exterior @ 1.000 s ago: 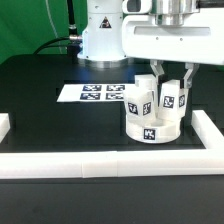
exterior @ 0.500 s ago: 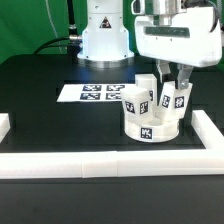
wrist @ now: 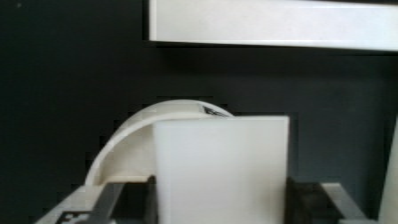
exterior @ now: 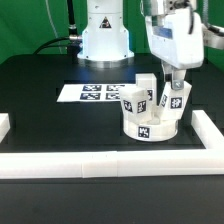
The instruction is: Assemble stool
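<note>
The stool's round white seat [exterior: 163, 126] lies flat near the exterior view's right, with three blocky tagged legs standing on it. One leg [exterior: 134, 100] is at the left, one [exterior: 147, 82] at the back and one [exterior: 175, 100] at the right. My gripper [exterior: 176, 86] comes down from above and is shut on the right leg. In the wrist view that leg [wrist: 222, 160] fills the space between my dark fingers [wrist: 121, 200], and the seat's curved rim [wrist: 143, 132] shows beside it.
The marker board [exterior: 95, 93] lies to the left of the seat. White border rails run along the front [exterior: 100, 163], the right [exterior: 205, 128] and the left [exterior: 4, 125]. One rail [wrist: 267, 22] shows in the wrist view. The arm's base [exterior: 105, 35] stands behind.
My hand has turned about its upright axis while staying over the right leg. Its wide body, first facing the camera, now shows narrow. The seat and other legs have turned a little too.
</note>
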